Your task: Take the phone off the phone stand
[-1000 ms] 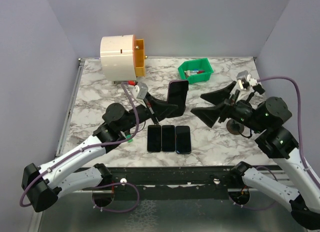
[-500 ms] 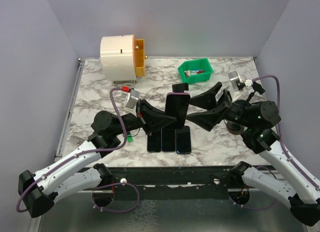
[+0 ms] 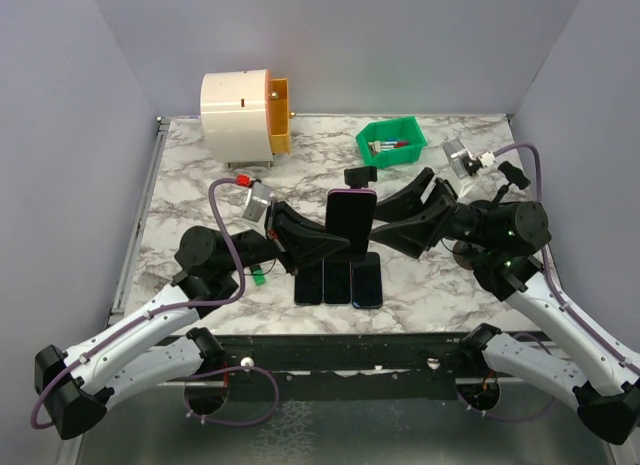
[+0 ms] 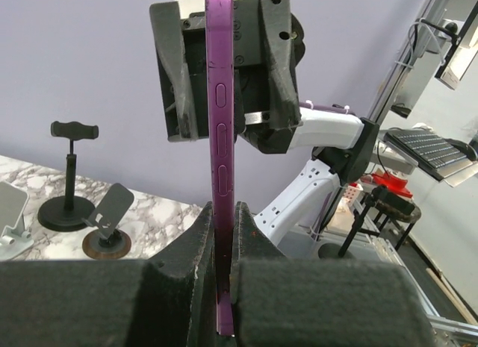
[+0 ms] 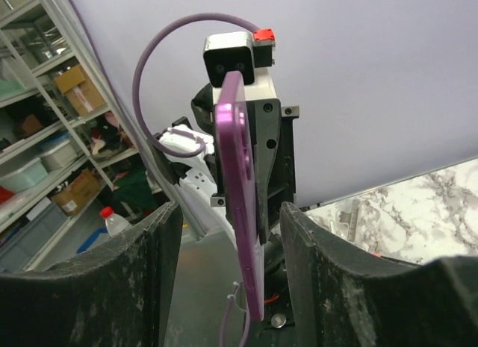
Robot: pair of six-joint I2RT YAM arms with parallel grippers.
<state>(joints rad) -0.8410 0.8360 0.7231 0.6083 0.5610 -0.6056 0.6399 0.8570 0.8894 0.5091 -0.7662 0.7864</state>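
1. phone [image 3: 350, 219] base is hidden in the top view, sunk between the pads of the left gripper [image 3: 330, 247], which is clamped on it. it stands upright above three dark phones [image 3: 338, 278] lying on the table [image 3: 200, 185].
2. phone stand [image 3: 360, 174] shows a black top, pole and round base behind the phone; it stands clear of the phone.
3. only the left wrist view shows the purple edge pinched tight.
4. right gripper [image 3: 388, 223] straddles the phone's upper part, jaws apart, with a gap on each side in both wrist views.

My left arm [image 3: 140, 330] and right arm [image 3: 565, 320]: white shells, black joints, looping purple cables [image 3: 214, 200]; left pincer [image 4: 222, 220] and right pincer [image 5: 230, 220] black.
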